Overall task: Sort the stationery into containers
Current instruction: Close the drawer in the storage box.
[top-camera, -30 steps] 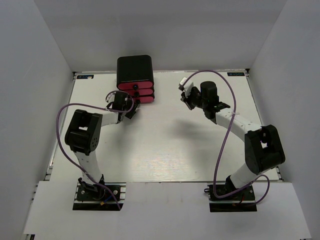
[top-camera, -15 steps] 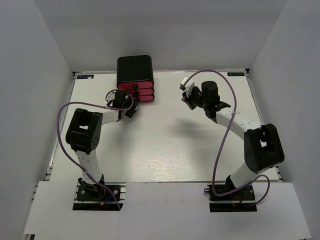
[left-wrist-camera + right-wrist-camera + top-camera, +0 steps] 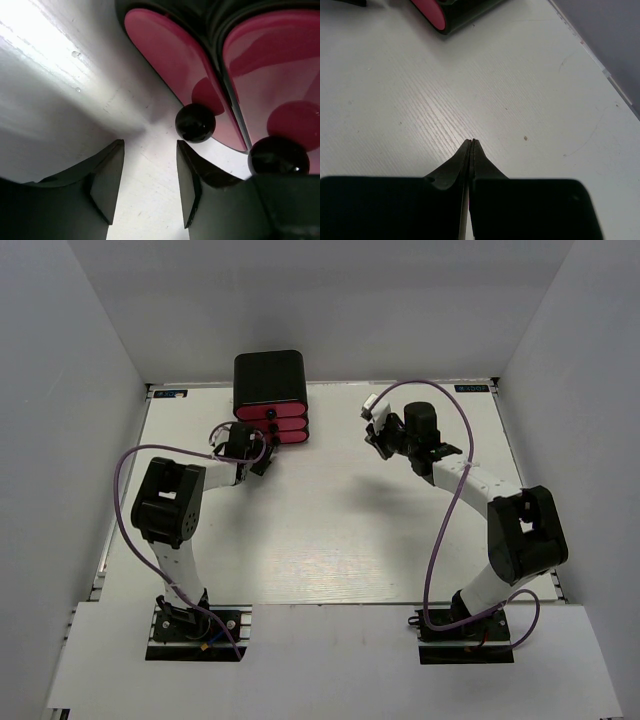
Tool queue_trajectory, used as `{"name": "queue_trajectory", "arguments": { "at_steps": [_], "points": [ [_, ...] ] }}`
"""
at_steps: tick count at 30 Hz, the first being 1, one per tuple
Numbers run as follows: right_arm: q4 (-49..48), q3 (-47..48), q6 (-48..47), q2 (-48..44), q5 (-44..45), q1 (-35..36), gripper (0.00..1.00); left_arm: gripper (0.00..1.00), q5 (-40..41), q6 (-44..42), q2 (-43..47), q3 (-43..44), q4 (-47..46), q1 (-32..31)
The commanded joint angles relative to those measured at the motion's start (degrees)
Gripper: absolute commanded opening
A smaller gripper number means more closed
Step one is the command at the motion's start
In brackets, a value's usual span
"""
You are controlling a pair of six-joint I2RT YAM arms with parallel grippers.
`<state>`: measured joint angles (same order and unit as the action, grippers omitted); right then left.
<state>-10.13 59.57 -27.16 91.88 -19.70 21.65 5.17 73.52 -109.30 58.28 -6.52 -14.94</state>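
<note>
Top view: the black cabinet [image 3: 268,378] with its pink drawers [image 3: 272,426] stands upper left of centre on the table [image 3: 330,530]. The left fingers [image 3: 258,458] are just below the drawers, and the right fingers [image 3: 374,432] are well apart from them.
Left wrist: the fingers are half parted and empty, with a drawer knob [image 3: 195,122] just beyond them.
Right wrist: the fingers are pressed together, holding nothing.

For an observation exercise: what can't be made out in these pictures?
Top view: contents of the drawers, hidden by their fronts and the cabinet.
Left wrist view: the top drawer, beyond the frame edge.
Right wrist view: most of the cabinet, cut off by the top edge.
</note>
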Motion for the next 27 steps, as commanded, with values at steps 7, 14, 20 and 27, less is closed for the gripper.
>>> {"name": "queue_trajectory", "arguments": {
  "at_steps": [7,14,20,27],
  "points": [
    [-0.42,2.22,0.44,-0.20,-0.77,-0.73,0.00,0.59,1.51,-0.13,-1.18,4.12,5.12,0.35],
    [-0.42,1.86,0.35,-0.21,-1.04,-1.34,0.00,0.56,1.51,-0.13,0.48,1.13,4.59,0.35],
    [1.86,1.77,-0.70,-0.64,-2.18,-1.26,0.11,0.37,-1.55,-3.54,4.61,-4.83,0.82,0.35],
    [6.88,-0.07,-0.18,-3.19,-7.80,-1.17,0.90,0.22,-7.89,-12.77,18.55,-19.07,-4.28,-0.26]
  ]
}}
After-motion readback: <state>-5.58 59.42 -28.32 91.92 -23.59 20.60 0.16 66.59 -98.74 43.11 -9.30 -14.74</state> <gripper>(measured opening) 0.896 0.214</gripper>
